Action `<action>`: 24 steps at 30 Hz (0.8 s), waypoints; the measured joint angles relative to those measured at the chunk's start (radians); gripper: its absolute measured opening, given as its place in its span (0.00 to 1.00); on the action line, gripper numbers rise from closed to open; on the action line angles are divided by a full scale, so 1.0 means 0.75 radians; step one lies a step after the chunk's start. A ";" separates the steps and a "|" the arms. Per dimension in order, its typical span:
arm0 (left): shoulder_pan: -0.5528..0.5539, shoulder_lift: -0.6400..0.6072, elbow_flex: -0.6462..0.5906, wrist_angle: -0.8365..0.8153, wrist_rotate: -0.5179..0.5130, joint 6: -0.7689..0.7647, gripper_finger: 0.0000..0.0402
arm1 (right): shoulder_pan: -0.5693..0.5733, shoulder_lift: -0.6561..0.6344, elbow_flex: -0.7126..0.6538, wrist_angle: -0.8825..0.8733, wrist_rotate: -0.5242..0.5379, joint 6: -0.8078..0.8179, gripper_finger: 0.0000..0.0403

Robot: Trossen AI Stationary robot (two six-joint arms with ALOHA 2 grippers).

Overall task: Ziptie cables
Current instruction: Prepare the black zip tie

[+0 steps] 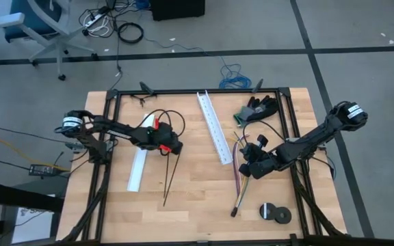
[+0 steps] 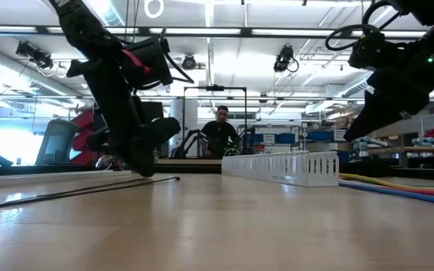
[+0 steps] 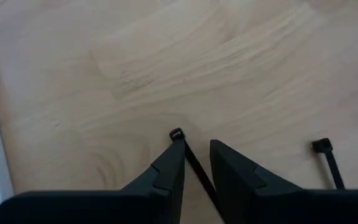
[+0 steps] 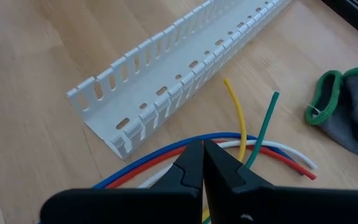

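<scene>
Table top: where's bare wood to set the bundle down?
Free: the wood between the zipties and the cables, below the white slotted channel. Crowded: around the right gripper, with the gloves behind and tape rolls in front.

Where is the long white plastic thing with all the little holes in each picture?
High view: the white slotted channel lies slanted in the table's middle, between the arms.
Low view: it sits right of centre, far back on the wood.
Left wrist view: not in it.
Right wrist view: it runs across the upper picture.
Shared landmark: the cables beside it, also in the low view and the right wrist view.
</scene>
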 joint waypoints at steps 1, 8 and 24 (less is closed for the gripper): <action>0.000 0.000 -0.002 0.000 -0.002 0.000 0.21 | 0.000 0.000 0.000 0.006 0.000 0.000 0.00; 0.009 0.000 -0.028 0.004 -0.005 -0.016 0.18 | 0.000 0.000 0.000 0.033 -0.003 -0.001 0.01; -0.060 -0.041 -0.047 0.323 -0.100 0.345 0.01 | 0.000 0.000 0.000 0.071 -0.011 -0.003 0.00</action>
